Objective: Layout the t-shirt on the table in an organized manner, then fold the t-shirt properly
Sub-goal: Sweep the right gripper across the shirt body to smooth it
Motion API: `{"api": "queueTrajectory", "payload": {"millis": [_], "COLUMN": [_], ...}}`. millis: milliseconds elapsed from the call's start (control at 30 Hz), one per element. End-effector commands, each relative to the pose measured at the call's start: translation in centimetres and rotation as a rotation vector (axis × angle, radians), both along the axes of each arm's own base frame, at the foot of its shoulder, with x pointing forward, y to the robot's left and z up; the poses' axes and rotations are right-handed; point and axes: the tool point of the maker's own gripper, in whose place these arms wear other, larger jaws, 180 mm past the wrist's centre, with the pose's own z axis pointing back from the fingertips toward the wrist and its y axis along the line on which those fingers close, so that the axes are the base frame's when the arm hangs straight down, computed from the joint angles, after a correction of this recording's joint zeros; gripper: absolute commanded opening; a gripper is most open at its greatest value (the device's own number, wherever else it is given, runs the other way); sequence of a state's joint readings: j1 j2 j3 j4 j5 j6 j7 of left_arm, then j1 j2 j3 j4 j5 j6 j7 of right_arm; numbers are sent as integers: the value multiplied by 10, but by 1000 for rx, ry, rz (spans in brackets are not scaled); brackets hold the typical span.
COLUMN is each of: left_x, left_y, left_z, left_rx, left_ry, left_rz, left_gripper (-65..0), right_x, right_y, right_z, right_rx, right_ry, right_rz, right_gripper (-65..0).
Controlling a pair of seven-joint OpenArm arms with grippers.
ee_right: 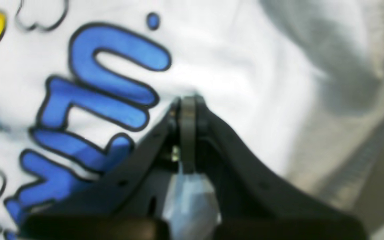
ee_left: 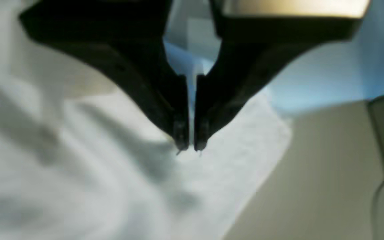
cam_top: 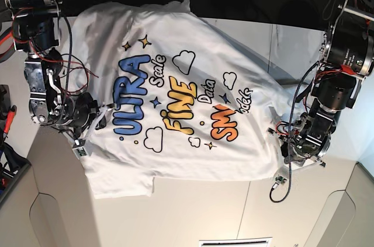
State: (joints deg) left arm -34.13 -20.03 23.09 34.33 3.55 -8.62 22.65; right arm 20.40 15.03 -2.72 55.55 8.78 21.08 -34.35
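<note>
Stretching between the two arms, the t-shirt (cam_top: 175, 95) lies print-up across the table (cam_top: 193, 212), its far edge trailing off the back. The right pincer (ee_right: 188, 100) is clamped on cloth beside the blue lettering, near the shoulder end; the left pincer (ee_left: 191, 146) has its tips pinched together on the hem end. Holding opposite ends this way likely serves to pull the fabric taut and flatten its wrinkles before folding.

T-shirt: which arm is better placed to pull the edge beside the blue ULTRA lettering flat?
Right. The right gripper is already shut on the t-shirt beside that lettering, while the left gripper pinches the opposite edge near the table corner.
</note>
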Motion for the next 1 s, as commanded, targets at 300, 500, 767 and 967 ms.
{"api": "queueTrajectory", "payload": {"millis": [300, 500, 767, 967], "left_x": [97, 91, -10, -71], "left_y": [16, -17, -4, 31], "left_z": [138, 131, 85, 68], "left_rx": [-19, -249, -642, -815], "left_ry": [-392, -146, 290, 420], "left_rz": [67, -12, -20, 119], "left_gripper": [-611, -611, -611, -611], "right_x": [108, 142, 126, 118], "right_y": [-53, -41, 61, 187], "right_z": [77, 123, 123, 140], "right_rx": [-137, -48, 297, 511], "right_ry": [-228, -301, -222, -228], "right_rz": [-170, -169, 78, 215], "right_gripper": [-650, -650, -650, -650]}}
